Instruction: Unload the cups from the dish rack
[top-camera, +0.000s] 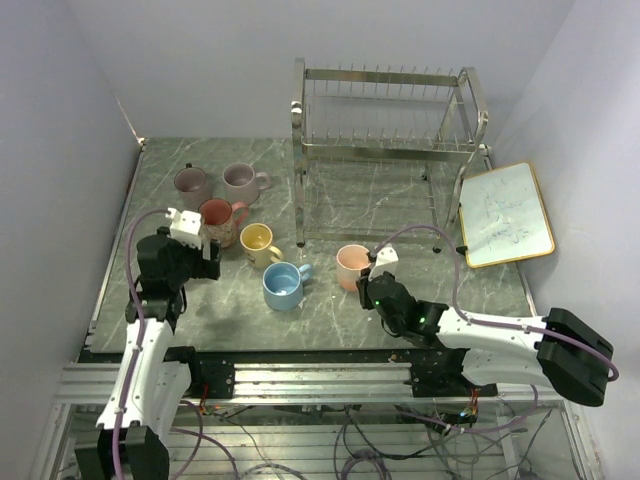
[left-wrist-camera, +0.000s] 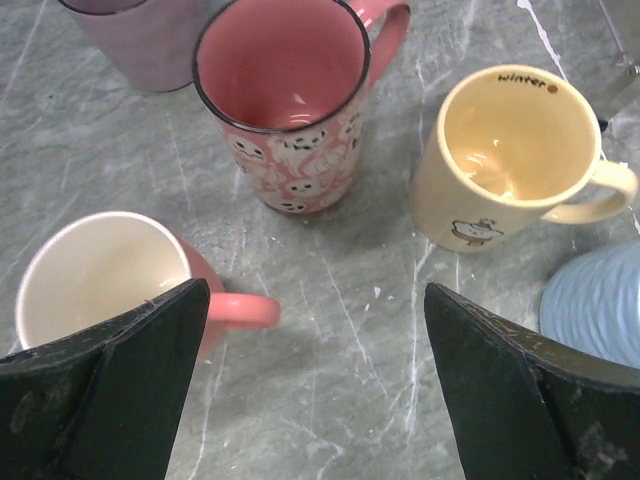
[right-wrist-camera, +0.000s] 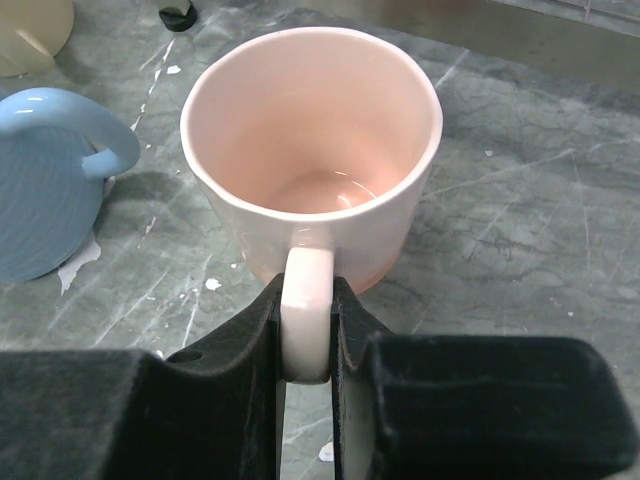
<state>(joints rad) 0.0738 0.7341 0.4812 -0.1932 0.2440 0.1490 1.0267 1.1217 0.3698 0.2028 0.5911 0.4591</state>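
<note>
The chrome wire dish rack (top-camera: 385, 150) stands at the back with no cups showing in it. My right gripper (right-wrist-camera: 307, 322) is shut on the handle of the peach-orange cup (right-wrist-camera: 312, 150), which sits upright on the table in front of the rack (top-camera: 352, 264). My left gripper (left-wrist-camera: 315, 300) is open over bare table, among a salmon cup (left-wrist-camera: 95, 275), the red-pink patterned cup (left-wrist-camera: 285, 90) and the pale yellow cup (left-wrist-camera: 505, 150). The light blue cup (top-camera: 283, 285) stands between the arms. Two mauve cups (top-camera: 192, 183) (top-camera: 242, 181) stand at the back left.
A gold-framed whiteboard (top-camera: 508, 213) leans at the right, next to the rack. The cups cluster on the left half of the marble table (top-camera: 330, 320). The light blue cup also shows close to the left of the peach cup in the right wrist view (right-wrist-camera: 45, 190).
</note>
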